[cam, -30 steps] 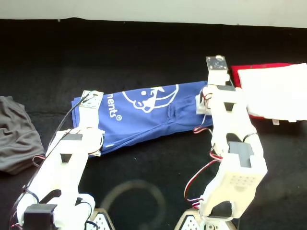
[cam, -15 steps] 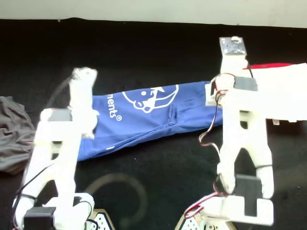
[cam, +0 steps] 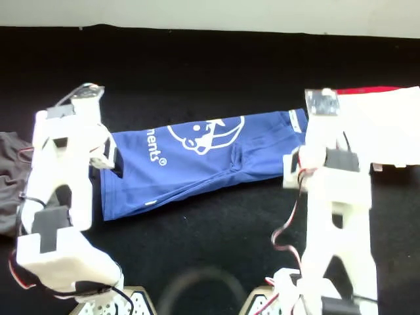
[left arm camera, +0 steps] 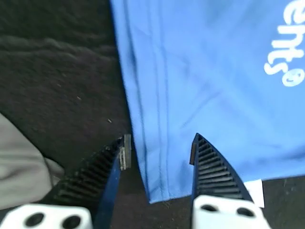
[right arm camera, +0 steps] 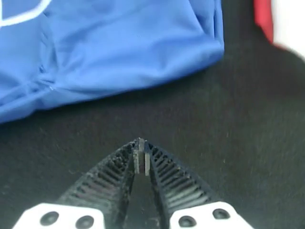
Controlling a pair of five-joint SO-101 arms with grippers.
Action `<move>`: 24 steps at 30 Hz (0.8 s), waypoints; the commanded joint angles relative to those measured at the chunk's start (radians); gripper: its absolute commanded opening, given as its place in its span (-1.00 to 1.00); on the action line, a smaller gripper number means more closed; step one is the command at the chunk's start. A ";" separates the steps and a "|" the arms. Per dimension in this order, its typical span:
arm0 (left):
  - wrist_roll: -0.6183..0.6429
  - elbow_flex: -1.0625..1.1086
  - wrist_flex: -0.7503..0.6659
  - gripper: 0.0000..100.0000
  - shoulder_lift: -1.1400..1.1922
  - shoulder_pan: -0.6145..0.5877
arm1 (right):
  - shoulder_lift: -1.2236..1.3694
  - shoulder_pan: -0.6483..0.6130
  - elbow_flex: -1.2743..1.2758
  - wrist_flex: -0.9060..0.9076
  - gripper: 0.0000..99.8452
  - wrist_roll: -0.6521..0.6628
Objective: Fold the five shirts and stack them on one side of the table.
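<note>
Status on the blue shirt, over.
Left hand open, straddling the blue shirt edge. Right hand shut, empty, beside it. Grey shirt apart, nothing blocking.

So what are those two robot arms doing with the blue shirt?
They are folding shirts. The blue shirt lies on the black table, folded into a long strip. The left gripper is open, with its fingers on either side of one end's edge. The right gripper is shut and empty, over bare table near the other end. A white shirt lies on a red shirt at one side, and a grey shirt waits at the other.
</note>
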 commanded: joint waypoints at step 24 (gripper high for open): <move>-0.064 -0.143 -0.035 -1.00 0.303 0.024 | -0.283 0.099 0.782 -0.579 -0.99 0.087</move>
